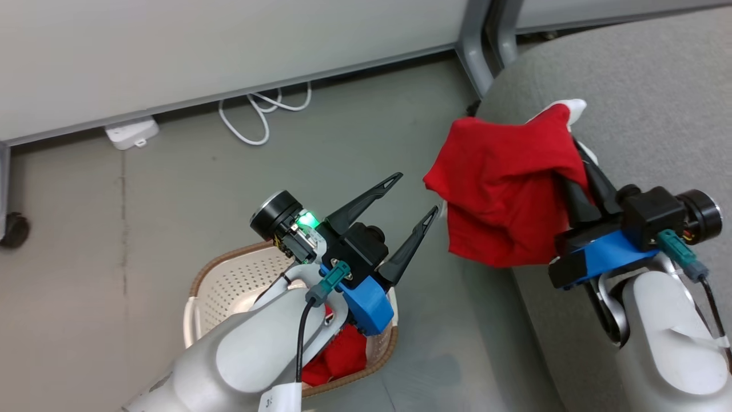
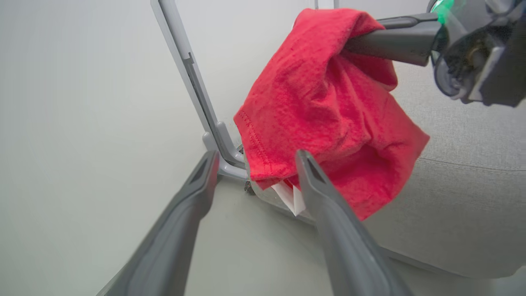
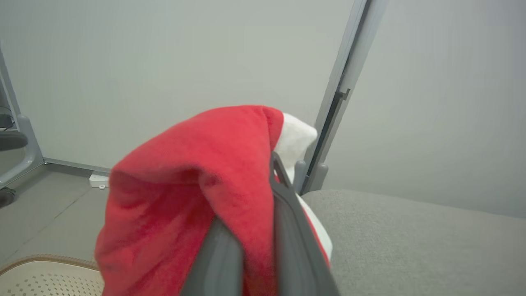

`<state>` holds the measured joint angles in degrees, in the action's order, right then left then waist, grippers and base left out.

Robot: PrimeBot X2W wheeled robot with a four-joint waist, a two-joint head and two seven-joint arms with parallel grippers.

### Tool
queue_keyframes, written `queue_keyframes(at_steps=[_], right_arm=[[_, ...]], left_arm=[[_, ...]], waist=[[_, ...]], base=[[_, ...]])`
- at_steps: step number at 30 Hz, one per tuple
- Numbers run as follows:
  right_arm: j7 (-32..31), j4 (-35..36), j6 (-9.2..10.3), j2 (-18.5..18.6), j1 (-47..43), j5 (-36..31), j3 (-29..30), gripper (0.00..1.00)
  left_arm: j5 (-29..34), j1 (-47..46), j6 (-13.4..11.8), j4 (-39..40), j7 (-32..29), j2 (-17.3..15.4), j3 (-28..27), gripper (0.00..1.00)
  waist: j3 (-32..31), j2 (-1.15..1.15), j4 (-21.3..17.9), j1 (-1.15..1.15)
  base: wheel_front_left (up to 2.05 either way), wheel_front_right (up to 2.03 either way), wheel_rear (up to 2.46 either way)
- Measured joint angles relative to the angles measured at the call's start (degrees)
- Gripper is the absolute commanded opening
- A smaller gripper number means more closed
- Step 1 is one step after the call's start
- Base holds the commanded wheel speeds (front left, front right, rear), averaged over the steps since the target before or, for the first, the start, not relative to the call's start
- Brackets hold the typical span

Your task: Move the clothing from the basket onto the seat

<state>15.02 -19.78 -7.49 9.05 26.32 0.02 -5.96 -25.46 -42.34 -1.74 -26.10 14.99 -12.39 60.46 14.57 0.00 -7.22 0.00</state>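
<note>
The right gripper (image 1: 580,183) pinches one red garment (image 1: 497,189) over the seat (image 1: 640,86) edge, not yet released, while more red clothing (image 1: 343,355) lies in the basket (image 1: 229,280) beneath the spread, empty left gripper (image 1: 416,193).

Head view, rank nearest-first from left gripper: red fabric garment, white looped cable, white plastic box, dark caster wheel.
1. Red fabric garment, beside left gripper
2. White looped cable, upper left
3. White plastic box, farther left
4. Dark caster wheel, left edge

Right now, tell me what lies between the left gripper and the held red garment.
Nothing: the head view shows a bare gap from left gripper to red garment, floor beneath.
</note>
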Motion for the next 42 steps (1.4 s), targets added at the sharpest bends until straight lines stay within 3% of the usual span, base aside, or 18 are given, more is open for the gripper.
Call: queue_keyframes(at_steps=[13, 23, 36, 42], right_arm=[[0.0, 4.2, 0.00, -3.0, -4.0, 0.3, 9.9, 0.00], [0.0, 4.5, 0.00, -4.7, -7.2, 0.8, 12.4, 0.00], [0.0, 4.8, 0.00, -5.6, -7.4, 1.1, 13.9, 0.00], [0.0, 6.5, 0.00, -4.3, -3.2, 1.0, 14.8, 0.00]], left_arm=[[1.9, -0.4, 0.2, 2.1, 0.0, -1.8, 0.0, 1.00], [2.2, -0.4, 0.8, 2.1, 0.0, -1.8, 1.2, 1.00], [2.4, -0.4, 0.8, 2.4, 0.0, -1.3, 1.5, 1.00], [3.2, -1.6, 0.5, 3.7, 0.0, -1.6, 1.1, 1.00]], waist=[[4.5, 0.00, -8.0, 0.00], [6.2, 0.00, -12.2, 0.00], [6.6, 0.00, -13.0, 0.00], [8.7, 0.00, -12.6, 0.00]], base=[[0.00, 0.00, 0.00], [0.00, 0.00, 0.00], [0.00, 0.00, 0.00], [0.00, 0.00, 0.00]])
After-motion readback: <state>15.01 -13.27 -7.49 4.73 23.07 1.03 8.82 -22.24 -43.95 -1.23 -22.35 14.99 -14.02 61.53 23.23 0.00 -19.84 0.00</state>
